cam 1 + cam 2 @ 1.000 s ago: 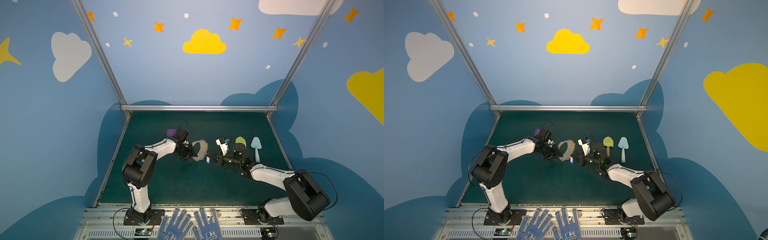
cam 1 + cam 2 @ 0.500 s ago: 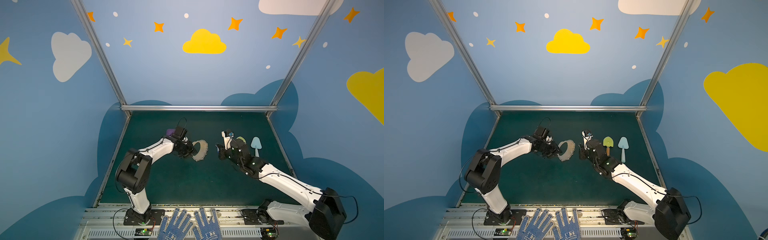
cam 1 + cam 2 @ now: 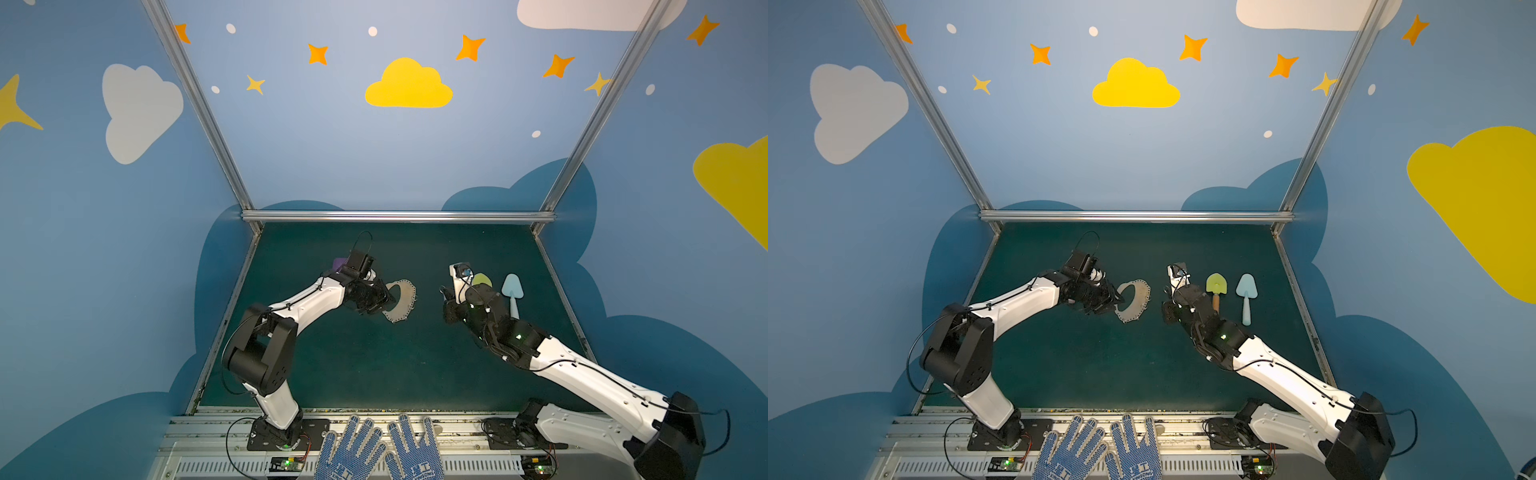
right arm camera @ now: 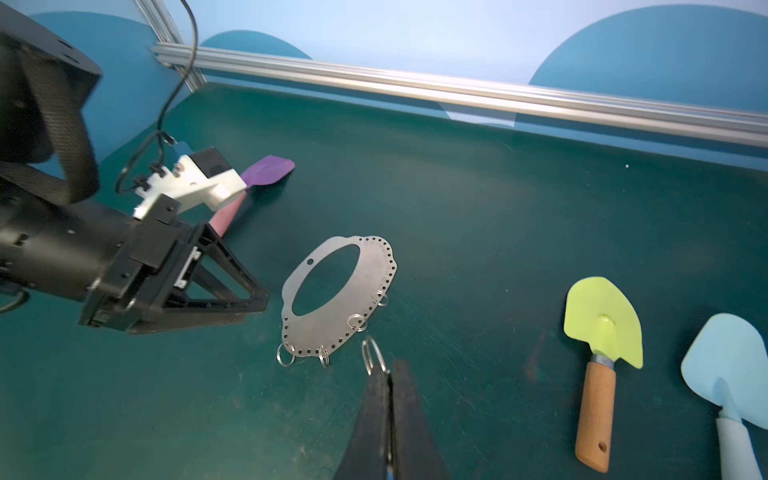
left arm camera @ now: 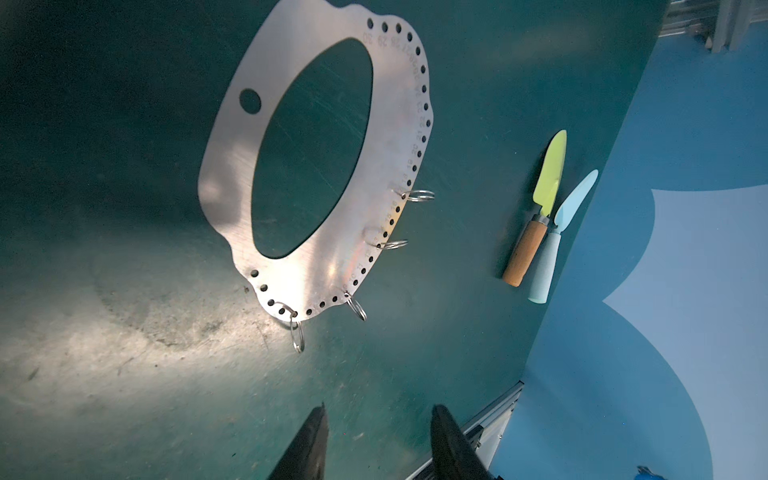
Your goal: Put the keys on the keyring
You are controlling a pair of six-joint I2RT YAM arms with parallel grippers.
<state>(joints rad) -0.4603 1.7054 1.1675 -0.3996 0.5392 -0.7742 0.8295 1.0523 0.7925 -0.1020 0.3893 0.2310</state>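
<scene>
Keyring (image 4: pixel 316 332) now lies on the surface (image 4: pixel 457 249) because your arms have drawn apart from it, the left end effector (image 5: pixel 380 411) half open and empty just beside it, the right end effector (image 4: pixel 390 368) still pinching the keys (image 4: pixel 370 353) by their wire loop, so you likely must line up again.

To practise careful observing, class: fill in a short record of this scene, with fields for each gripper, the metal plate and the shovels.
left gripper: open, empty, its tips short of the metal plate
right gripper: shut on a wire ring
metal plate: flat on the green table, four small rings along its holed edge
shovels: green shovel and blue shovel side by side; purple shovel partly hidden by the left arm
</scene>
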